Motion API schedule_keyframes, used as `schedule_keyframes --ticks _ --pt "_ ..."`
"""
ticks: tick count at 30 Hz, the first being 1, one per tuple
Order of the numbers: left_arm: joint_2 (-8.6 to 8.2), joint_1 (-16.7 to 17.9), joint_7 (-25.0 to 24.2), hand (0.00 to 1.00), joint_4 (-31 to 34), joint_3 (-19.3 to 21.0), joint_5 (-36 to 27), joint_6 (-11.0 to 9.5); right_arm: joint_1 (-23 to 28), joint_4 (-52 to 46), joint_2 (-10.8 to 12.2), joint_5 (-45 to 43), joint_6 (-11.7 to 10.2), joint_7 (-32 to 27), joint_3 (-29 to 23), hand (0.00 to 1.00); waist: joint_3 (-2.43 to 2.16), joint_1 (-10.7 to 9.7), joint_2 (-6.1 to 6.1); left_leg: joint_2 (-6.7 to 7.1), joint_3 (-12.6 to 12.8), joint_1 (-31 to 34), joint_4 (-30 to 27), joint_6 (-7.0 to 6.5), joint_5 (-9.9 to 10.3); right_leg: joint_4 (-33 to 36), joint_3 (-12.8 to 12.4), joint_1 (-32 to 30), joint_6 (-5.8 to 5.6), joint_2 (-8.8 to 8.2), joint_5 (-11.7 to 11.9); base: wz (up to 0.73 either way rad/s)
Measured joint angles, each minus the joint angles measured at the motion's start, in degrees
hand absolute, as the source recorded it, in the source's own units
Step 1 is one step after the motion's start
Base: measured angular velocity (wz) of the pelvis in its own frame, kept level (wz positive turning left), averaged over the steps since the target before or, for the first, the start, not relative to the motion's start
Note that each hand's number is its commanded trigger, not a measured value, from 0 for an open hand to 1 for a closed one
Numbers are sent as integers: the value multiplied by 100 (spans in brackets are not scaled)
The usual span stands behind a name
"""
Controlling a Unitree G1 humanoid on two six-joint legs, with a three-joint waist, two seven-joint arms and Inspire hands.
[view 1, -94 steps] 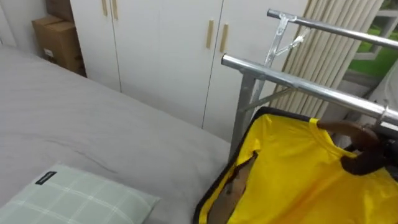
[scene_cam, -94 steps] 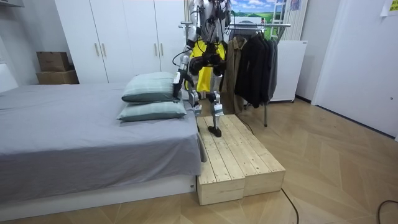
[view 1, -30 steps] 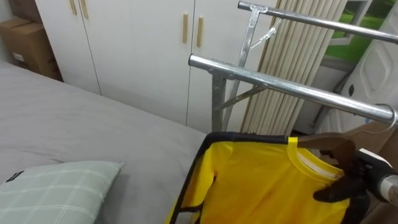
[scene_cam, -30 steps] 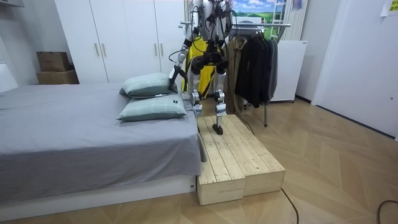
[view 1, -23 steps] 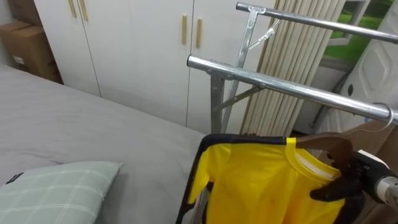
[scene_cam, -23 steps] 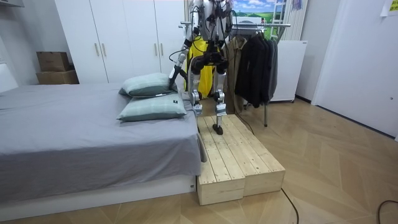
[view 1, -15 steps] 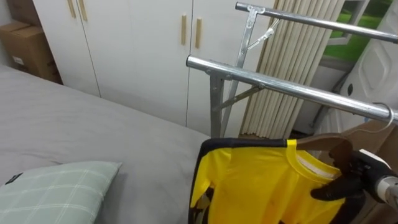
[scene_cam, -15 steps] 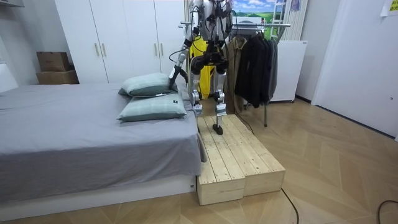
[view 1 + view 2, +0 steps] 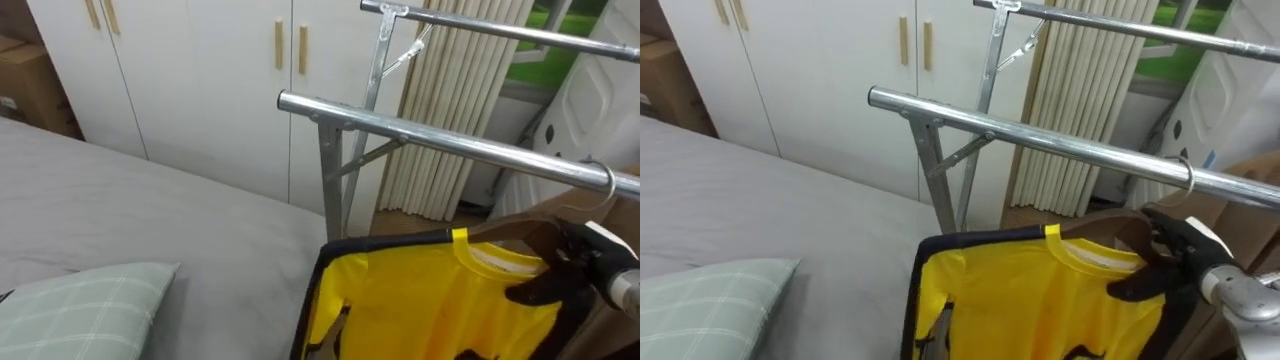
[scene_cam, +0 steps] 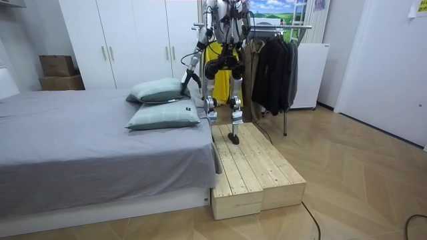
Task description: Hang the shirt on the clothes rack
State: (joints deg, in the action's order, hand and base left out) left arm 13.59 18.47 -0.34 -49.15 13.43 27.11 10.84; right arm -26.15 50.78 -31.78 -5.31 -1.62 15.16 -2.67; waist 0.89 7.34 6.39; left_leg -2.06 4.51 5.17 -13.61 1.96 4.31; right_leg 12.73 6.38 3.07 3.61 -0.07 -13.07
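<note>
A yellow shirt (image 9: 430,300) with dark trim hangs on a wooden hanger (image 9: 515,232). The hanger's metal hook (image 9: 603,178) curves over the nearer steel rail (image 9: 420,130) of the clothes rack. My right hand (image 9: 560,275) is at the hanger's neck, thumb above and fingers below, open around it. My left hand (image 10: 185,79) hangs off to the room view's left, above the pillows and away from the shirt (image 10: 213,50). I stand on the wooden platform (image 10: 253,167) between bed and rack.
The grey bed (image 9: 120,220) with a checked pillow (image 9: 70,310) lies to my left. White wardrobe doors (image 9: 200,70) and a cardboard box (image 9: 20,80) stand behind. A second rail (image 9: 480,25) runs higher up. Dark coats (image 10: 273,67) fill the rack's other end.
My view has swung a little to the right. The hanger has come down onto the rail, and the shirt's loose left side has dropped and drawn in. The left arm has moved.
</note>
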Motion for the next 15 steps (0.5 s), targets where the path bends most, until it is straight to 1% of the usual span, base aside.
schedule_keyframes --ticks 4,7,12,15 --pt "1 7 0 0 0 53 -1 -2 180 -450 -8 -84 -2 -12 -222 0 1 -135 46 -22 33 -12 -1 5 3 6 -30 -7 5 9 3 -6" --pt "-5 41 0 0 0 126 -6 -2 445 -773 -66 -179 -6 -12 -372 0 -11 -258 98 -22 42 -13 -1 5 3 1 -48 -5 4 10 2 0" --pt "-6 63 -11 0 0 125 -6 -2 709 -925 -92 -180 -5 -14 -513 0 -11 -321 109 -23 82 -23 -1 4 4 5 -88 -7 2 9 17 -3" --pt "-6 87 -18 0 0 126 -6 -2 746 -925 -94 -190 -2 -14 -551 0 -12 -371 107 -25 82 -24 -1 4 4 7 -84 -5 1 10 21 0"
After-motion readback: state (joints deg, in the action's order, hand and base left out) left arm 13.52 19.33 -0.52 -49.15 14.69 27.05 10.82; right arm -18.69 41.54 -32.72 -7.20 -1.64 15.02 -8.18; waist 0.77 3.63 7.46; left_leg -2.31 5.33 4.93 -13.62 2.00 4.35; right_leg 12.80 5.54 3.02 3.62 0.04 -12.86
